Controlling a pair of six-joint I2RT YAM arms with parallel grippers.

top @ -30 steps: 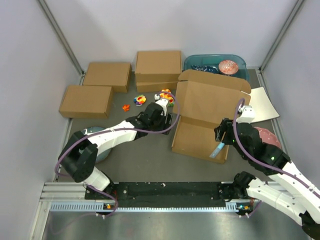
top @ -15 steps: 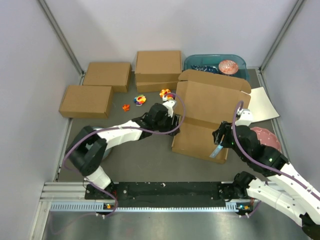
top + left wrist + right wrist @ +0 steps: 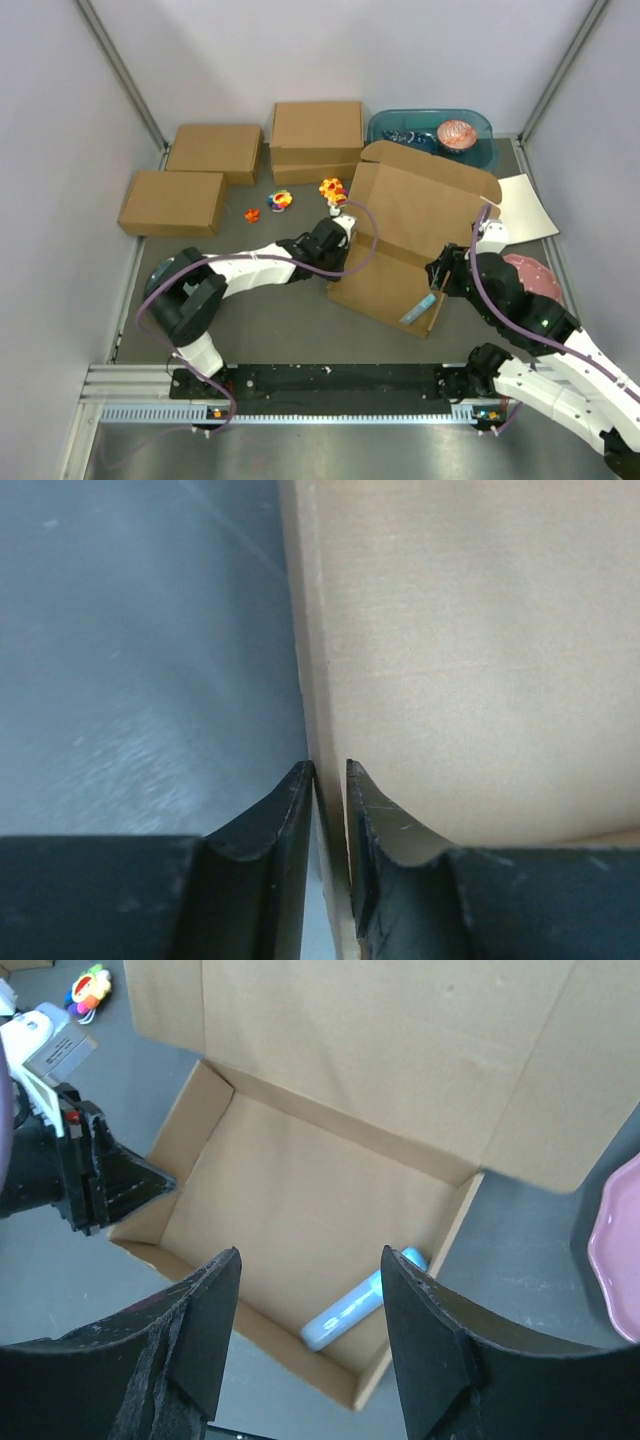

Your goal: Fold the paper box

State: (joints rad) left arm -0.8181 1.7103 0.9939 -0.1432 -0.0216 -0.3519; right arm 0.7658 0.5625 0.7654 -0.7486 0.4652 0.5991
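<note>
Brown cardboard paper box (image 3: 425,205) sits askew, tray walls raised, hinged lid open.

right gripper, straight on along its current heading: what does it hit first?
Probably the inner floor of the open paper box: the right gripper points down into it, jaws open. The light blue tube lying inside sits close beside that line and might be touched first; depth is unclear.

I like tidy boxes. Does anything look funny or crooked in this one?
Yes. A light blue tube-like thing lies loose in the near right corner of the paper box, which is otherwise bare inside. The box also sits crooked, turned at a slant to the table.
</note>
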